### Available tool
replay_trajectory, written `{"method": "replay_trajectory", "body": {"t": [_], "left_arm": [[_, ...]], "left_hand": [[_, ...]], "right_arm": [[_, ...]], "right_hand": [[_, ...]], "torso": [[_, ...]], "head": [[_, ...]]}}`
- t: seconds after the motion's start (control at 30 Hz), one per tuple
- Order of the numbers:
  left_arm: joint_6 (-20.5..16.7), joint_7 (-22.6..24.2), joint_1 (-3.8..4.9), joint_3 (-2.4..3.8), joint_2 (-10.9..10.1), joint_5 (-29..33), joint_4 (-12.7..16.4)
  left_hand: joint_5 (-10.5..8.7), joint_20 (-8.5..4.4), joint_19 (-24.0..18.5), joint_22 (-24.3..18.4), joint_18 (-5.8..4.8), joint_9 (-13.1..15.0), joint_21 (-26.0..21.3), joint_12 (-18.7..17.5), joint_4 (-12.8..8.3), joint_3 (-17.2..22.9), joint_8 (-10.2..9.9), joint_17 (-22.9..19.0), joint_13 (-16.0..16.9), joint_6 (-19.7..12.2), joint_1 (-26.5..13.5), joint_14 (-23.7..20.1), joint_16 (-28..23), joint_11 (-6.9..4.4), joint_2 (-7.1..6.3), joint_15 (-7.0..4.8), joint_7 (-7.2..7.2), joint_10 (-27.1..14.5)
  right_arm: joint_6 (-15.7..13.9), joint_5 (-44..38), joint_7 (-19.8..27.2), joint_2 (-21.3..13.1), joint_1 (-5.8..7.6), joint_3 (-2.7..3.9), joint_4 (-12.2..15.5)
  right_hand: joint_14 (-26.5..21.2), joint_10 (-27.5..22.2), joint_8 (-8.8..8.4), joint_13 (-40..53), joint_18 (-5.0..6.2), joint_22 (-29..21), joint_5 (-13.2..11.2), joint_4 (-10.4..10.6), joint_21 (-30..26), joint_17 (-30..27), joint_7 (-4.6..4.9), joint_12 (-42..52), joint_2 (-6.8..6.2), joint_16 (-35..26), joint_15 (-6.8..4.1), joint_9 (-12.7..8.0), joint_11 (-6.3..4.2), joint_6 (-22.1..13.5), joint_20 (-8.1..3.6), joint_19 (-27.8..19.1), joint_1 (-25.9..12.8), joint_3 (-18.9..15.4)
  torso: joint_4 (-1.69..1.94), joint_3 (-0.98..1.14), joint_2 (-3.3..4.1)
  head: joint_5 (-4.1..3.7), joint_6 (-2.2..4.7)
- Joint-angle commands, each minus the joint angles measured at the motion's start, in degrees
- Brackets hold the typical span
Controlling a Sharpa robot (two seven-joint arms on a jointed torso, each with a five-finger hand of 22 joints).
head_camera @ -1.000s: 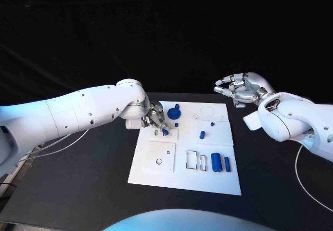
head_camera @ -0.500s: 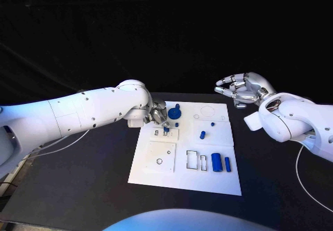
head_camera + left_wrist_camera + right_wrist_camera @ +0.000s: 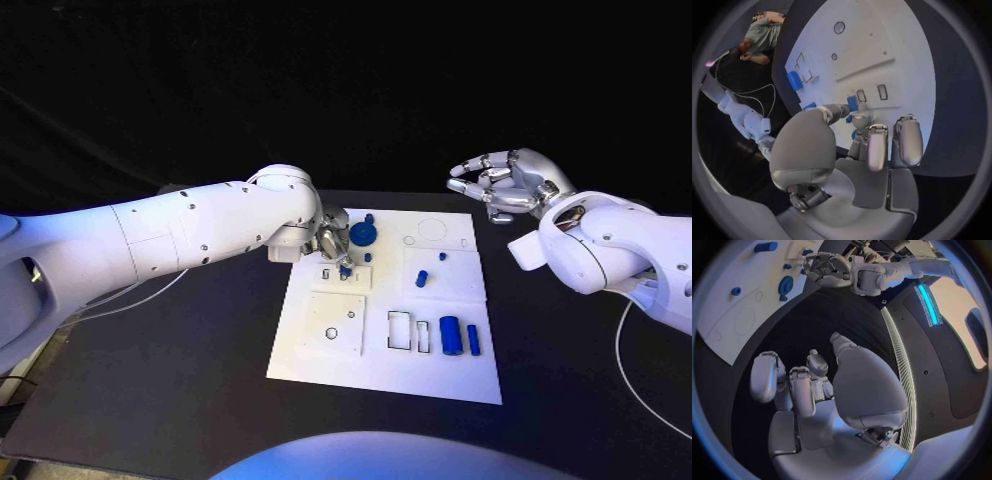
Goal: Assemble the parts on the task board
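Black table (image 3: 173, 370) under white task board (image 3: 378, 375); left hand (image 3: 335, 238) pinching blue part (image 3: 852, 103), right hand (image 3: 505, 185) empty, fingers curled apart.

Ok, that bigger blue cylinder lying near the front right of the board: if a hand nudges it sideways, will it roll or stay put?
The blue cylinder lies on its side on the flat task board, so a sideways nudge would probably roll it. The thinner blue bar right beside it might block a roll that way. It looks like smooth rigid plastic, likely light and perhaps slippery to pinch.
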Motion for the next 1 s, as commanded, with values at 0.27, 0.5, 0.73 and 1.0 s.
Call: {"method": "replay_trajectory", "body": {"t": [0.27, 0.5, 0.73, 1.0], "left_arm": [[3.7, -1.8, -0.02, -0.01, 0.5, -1.0, -0.4], [3.6, -2.1, -0.05, -0.02, 0.7, -1.0, -0.7], [2.7, -2.4, -0.14, -0.05, 0.9, -1.3, -1.0], [2.7, -2.6, -0.21, -0.08, 1.0, -1.4, -1.1]], "left_hand": [[1.02, -0.05, 0.3, 0.1, -1.1, 0.8, 0.3, -0.2, -12.8, 12.5, -0.3, 10.5, -0.2, 0.7, 0.4, 4.7, 0.2, -0.07, -0.13, -0.31, -0.19, 0.4], [1.15, -0.05, 0.3, 0.1, -1.1, 0.8, 0.3, -0.2, -12.8, 12.5, -0.3, 10.5, -0.3, 0.7, 0.4, 4.7, 0.2, -0.07, -0.14, -0.31, -0.19, 0.4], [1.55, -0.06, 0.3, 0.1, -1.1, 0.9, 0.3, -0.2, -12.8, 12.5, -0.4, 10.4, -0.2, 0.8, 0.4, 4.7, 0.1, -0.09, -0.16, -0.33, -0.22, 0.5], [1.7, -0.07, 0.4, 0.2, -1.12, 0.9, 0.3, -0.1, -12.7, 12.4, -0.4, 10.4, -0.1, 0.8, 0.4, 4.7, 0.1, -0.1, -0.18, -0.34, -0.22, 0.5]], "right_arm": [[0.5, -0.3, 0.3, 0.1, -0.1, 0.0, 0.0], [0.5, -0.3, 0.4, 0.1, -0.13, 0.0, 0.0], [0.5, -0.3, 0.4, 0.1, -0.18, 0.0, 0.0], [0.5, -0.3, 0.4, 0.1, -0.21, 0.0, 0.0]], "right_hand": [[3.1, -0.4, 0.17, 0.0, 0.68, 2.5, 0.3, 0.3, -0.3, 5.7, 0.05, 0.1, 0.16, -0.2, -0.06, -0.1, -0.1, -0.1, 0.05, -0.3, -0.2, 0.1], [3.1, -0.4, 0.17, 0.0, 0.68, 2.5, 0.3, 0.3, -0.3, 5.7, 0.05, 0.1, 0.16, -0.2, -0.06, -0.1, -0.1, -0.1, 0.05, -0.3, -0.2, 0.1], [3.1, -0.4, 0.17, 0.0, 0.68, 2.5, 0.3, 0.3, -0.3, 5.7, 0.05, 0.1, 0.16, -0.2, -0.06, -0.1, -0.1, -0.1, 0.05, -0.3, -0.2, 0.1], [3.1, -0.3, 0.29, 0.0, 0.68, 2.5, 0.3, 0.4, -0.3, 5.7, 0.03, 0.2, 0.16, -0.2, -0.07, -0.1, -0.1, -0.1, 0.05, -0.3, -0.3, 0.0]], "torso": [[0.02, 0.0, 0.04], [0.05, -0.03, 0.02], [0.01, -0.03, 0.06], [0.08, -0.01, 0.02]], "head": [[0.05, -0.14], [0.02, -0.24], [-0.01, -0.24], [-0.1, -0.37]]}}
